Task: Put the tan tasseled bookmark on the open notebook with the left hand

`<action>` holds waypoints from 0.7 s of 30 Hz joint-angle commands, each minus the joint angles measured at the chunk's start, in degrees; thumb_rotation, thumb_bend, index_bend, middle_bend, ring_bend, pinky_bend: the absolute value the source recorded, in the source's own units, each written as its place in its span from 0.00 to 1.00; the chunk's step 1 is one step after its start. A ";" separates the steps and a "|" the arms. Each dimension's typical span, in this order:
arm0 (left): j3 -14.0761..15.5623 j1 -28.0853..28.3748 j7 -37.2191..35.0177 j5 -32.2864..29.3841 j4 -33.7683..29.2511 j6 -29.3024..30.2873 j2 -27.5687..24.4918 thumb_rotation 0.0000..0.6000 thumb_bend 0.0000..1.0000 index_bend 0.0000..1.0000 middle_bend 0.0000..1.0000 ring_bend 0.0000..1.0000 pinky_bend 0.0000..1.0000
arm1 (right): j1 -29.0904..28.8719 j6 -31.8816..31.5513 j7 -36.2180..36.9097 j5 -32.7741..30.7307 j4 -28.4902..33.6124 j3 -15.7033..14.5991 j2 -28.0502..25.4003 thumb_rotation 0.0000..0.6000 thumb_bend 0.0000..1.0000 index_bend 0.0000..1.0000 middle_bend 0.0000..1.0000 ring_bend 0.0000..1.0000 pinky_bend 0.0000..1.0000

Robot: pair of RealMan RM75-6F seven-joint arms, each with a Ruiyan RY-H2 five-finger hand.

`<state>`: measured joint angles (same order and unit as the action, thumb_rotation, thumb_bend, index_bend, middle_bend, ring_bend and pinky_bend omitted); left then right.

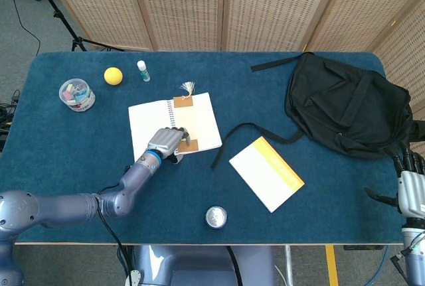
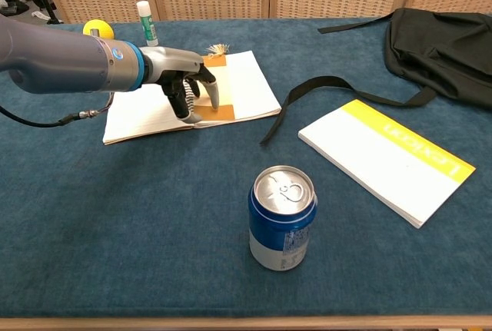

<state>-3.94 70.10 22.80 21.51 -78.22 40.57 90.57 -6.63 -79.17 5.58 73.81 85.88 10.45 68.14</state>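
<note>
The open spiral notebook (image 1: 202, 121) (image 2: 246, 85) lies flat at the table's middle left. The tan bookmark (image 1: 184, 102) (image 2: 221, 113) lies along its spine, its tassel (image 1: 188, 87) (image 2: 218, 48) hanging past the far edge. My left hand (image 1: 166, 143) (image 2: 184, 85) hovers over the near end of the spine with its fingers spread and pointing down. Its fingertips (image 2: 213, 102) touch the bookmark's near end, and the pale middle of the bookmark is mostly in view beside the hand. My right hand (image 1: 410, 180) hangs off the table's right edge, fingers apart and holding nothing.
A blue can (image 1: 216, 217) (image 2: 282, 216) stands near the front edge. A white and yellow book (image 1: 266, 173) (image 2: 388, 158) lies to its right, beside the strap (image 1: 232, 137) of a black backpack (image 1: 348, 103). A yellow ball (image 1: 113, 75), a glue stick (image 1: 143, 70) and a tub of clips (image 1: 77, 94) sit far left.
</note>
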 commanded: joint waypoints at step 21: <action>-3.55 2.59 5.15 -11.65 -1.76 4.85 2.44 1.00 0.39 0.36 0.22 0.19 0.22 | 0.14 -0.16 0.74 0.28 0.57 -0.08 -0.55 1.00 0.02 0.15 0.00 0.00 0.03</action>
<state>-7.08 72.64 27.76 10.53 -79.87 45.03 92.72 -6.50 -79.31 6.31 74.08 86.44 10.36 67.59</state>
